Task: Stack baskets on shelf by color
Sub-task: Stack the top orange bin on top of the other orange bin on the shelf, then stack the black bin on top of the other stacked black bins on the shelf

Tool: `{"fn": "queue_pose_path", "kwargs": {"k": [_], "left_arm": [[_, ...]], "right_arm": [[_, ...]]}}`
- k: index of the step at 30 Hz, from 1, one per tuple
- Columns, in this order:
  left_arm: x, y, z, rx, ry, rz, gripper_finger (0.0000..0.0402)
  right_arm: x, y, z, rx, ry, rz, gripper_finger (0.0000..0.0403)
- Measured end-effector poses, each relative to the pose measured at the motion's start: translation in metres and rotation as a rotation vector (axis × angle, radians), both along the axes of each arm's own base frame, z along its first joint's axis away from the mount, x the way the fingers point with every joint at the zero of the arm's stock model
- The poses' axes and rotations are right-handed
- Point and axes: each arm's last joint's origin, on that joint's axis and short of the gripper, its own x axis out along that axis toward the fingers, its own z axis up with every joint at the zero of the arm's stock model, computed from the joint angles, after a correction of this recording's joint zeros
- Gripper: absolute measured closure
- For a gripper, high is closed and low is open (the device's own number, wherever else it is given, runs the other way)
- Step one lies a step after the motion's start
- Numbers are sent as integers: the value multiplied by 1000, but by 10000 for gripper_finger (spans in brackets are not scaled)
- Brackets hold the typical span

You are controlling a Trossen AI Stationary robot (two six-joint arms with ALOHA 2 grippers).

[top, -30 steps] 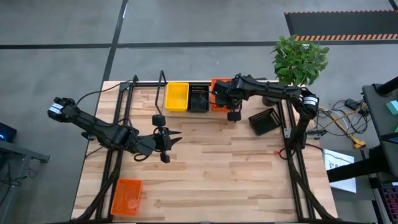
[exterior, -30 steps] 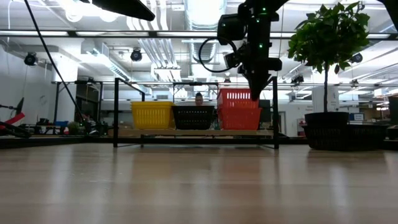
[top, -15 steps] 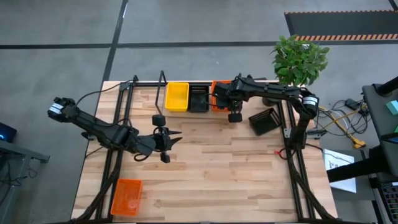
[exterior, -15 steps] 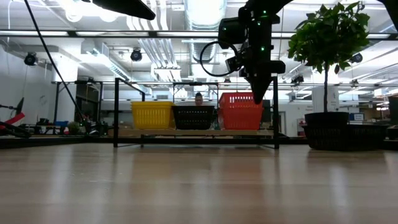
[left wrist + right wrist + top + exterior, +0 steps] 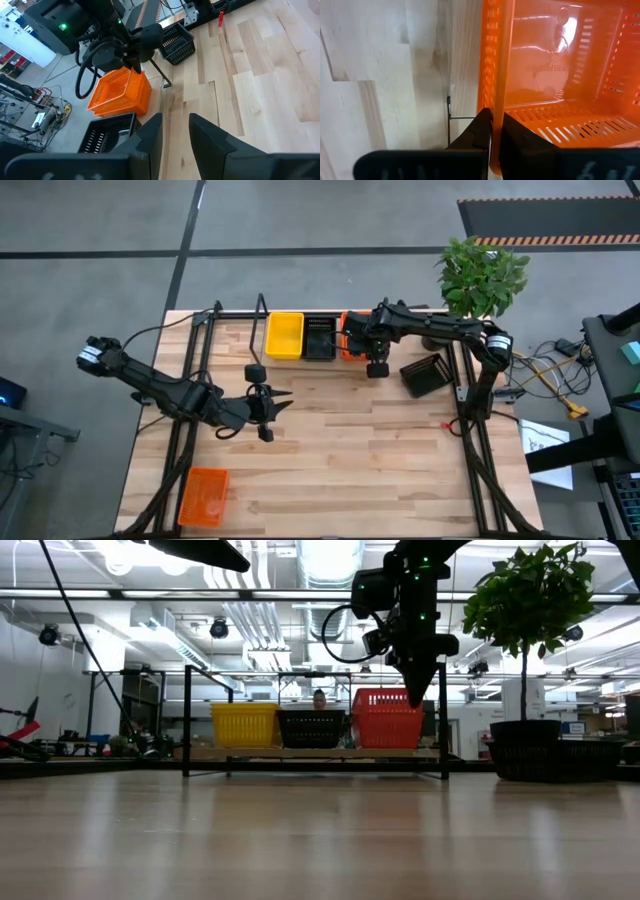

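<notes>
On the shelf (image 5: 262,310) at the table's far edge stand a yellow basket (image 5: 284,336), a black basket (image 5: 319,338) and two nested orange baskets (image 5: 350,338) in a row, also seen in the low view as the yellow (image 5: 244,725), black (image 5: 311,728) and orange baskets (image 5: 382,720). My right gripper (image 5: 377,366) is shut on the upper orange one. My left gripper (image 5: 272,406) hangs open over the table's middle left, nothing between its fingers (image 5: 150,142). My right gripper pinches the rim of the upper orange basket's near wall (image 5: 496,100), by the basket's near right corner, one finger (image 5: 481,131) outside the wall and one (image 5: 519,136) inside. The fingers come steeply from above. The basket's bottom is higher than the other baskets' bottoms on the shelf.
A loose black basket (image 5: 424,374) lies on the table at the right, near the potted plant (image 5: 481,272). Another orange basket (image 5: 204,496) lies at the near left corner. The middle of the wooden table (image 5: 350,450) is bare. A person (image 5: 319,699) shows behind the shelf.
My right gripper has sunk a little with the orange basket, whose top edge now stands lower over the shelf than a second ago. In the last half second it has kept still.
</notes>
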Motion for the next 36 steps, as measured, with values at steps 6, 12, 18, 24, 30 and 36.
{"fn": "queue_pose_path", "kwargs": {"k": [6, 12, 18, 24, 30, 36], "left_arm": [[0, 0, 0, 0, 0, -1, 322], [0, 0, 0, 0, 0, -1, 322], [0, 0, -1, 1, 2, 0, 322], [0, 0, -1, 1, 2, 0, 322], [0, 0, -2, 0, 0, 0, 322], [0, 0, -2, 0, 1, 0, 322]], "right_arm": [[0, 0, 0, 1, -1, -8, 357], [-1, 1, 2, 8, 9, -34, 316], [-1, 6, 12, 19, 24, -65, 308], [1, 26, 26, 59, -5, -74, 314], [0, 62, 43, 112, -81, -72, 313], [-2, 107, 62, 123, -218, -36, 333]]}}
